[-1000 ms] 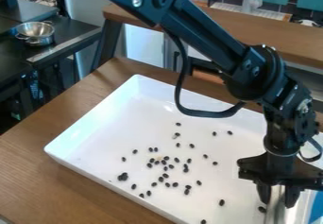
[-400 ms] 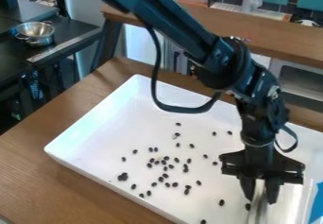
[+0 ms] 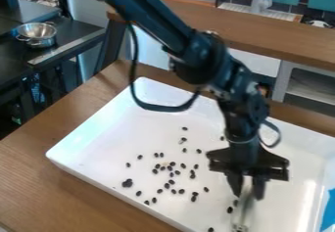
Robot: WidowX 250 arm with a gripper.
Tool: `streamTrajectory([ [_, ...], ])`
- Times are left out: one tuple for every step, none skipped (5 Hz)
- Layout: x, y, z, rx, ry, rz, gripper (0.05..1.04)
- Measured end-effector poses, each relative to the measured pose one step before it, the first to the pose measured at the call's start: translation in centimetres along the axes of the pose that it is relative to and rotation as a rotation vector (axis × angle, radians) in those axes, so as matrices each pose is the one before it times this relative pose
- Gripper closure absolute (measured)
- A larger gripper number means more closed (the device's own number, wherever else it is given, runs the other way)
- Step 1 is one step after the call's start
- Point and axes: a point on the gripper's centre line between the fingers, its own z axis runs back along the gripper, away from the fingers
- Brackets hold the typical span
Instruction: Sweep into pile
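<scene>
My gripper (image 3: 248,189) hangs over the right part of the white tray (image 3: 98,113), shut on a pale metallic tool (image 3: 243,211) that points down to the tray floor. Small black beans (image 3: 171,181) lie scattered over the middle and front of the tray, with a tight little clump (image 3: 128,183) at the left. Two beans (image 3: 230,210) sit just left of the tool, close to its blade. Another bean (image 3: 210,230) lies near the front edge.
The tray's raised walls surround the beans on the wooden table (image 3: 39,177). A blue piece (image 3: 329,211) shows at the right edge. Behind are a wooden shelf (image 3: 275,33) and, at upper left, a metal bowl (image 3: 37,34) on a dark counter.
My gripper and the tool have moved left across the tray. A bean beside the tool has shifted left with it, near another bean.
</scene>
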Motion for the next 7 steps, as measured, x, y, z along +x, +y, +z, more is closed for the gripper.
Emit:
streamTrajectory([
  [0.492, 2.267, 0.207, 0.0188, 0.0207, -0.0044, 0.738],
  [0.708, 1.911, 0.203, 0.0092, -0.0052, -0.0054, 0.738],
  [0.665, 3.11, 0.338, 0.0153, 0.0097, -0.0094, 0.738],
  [0.039, 2.992, 0.361, 0.018, -0.0065, -0.0089, 0.738],
  [-0.241, 2.717, 0.383, 0.0152, 0.0191, -0.0142, 0.738],
  [-0.396, 2.881, 0.298, 0.0231, 0.0231, 0.0117, 0.738],
  [-0.976, 3.075, 0.466, 0.0177, 0.0201, -0.0211, 0.738],
])
